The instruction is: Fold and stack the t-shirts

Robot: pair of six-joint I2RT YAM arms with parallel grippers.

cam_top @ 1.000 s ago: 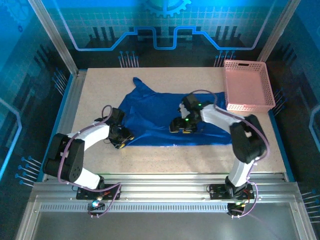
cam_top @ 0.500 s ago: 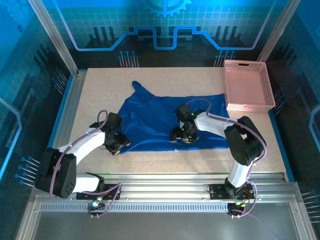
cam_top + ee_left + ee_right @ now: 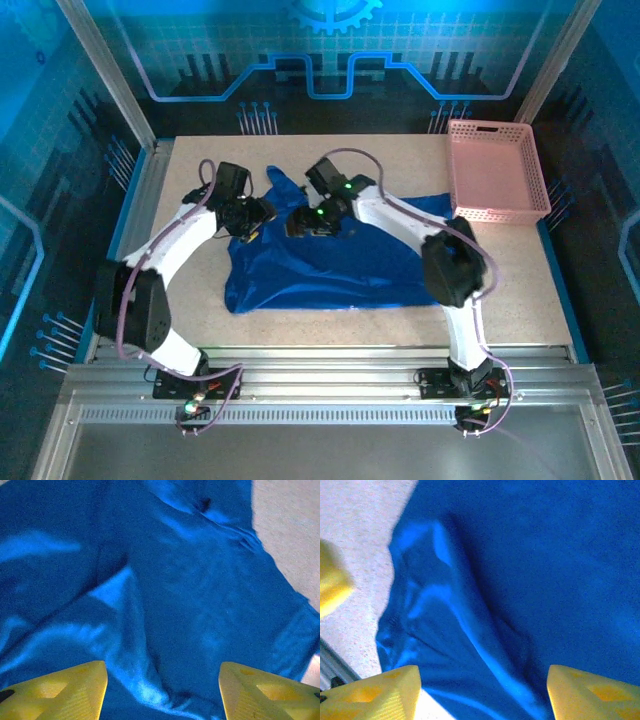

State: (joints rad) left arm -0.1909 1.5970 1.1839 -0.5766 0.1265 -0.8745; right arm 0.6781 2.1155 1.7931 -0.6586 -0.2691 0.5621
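One royal-blue t-shirt [image 3: 340, 265] lies rumpled across the middle of the table, plain side up, its print hidden. A sleeve or corner points to the far side near my grippers. My left gripper [image 3: 250, 215] hovers over the shirt's far left part; in the left wrist view it [image 3: 162, 690] is open, yellow fingertips [image 3: 75, 685] wide apart over creased blue cloth [image 3: 200, 595]. My right gripper [image 3: 305, 222] hangs just to its right. It [image 3: 482, 690] is open too, over a ridge of the shirt [image 3: 545, 555] at its edge.
A pink lattice basket [image 3: 497, 170] stands at the far right corner, touching the shirt's right end. Bare speckled table [image 3: 520, 280] surrounds the shirt. A blurred yellow finger [image 3: 330, 585] of the other gripper shows at the left of the right wrist view.
Both grippers swung from the shirt's near edge to its far left side. The shirt shifted left and toward the front, its left part now bunched.
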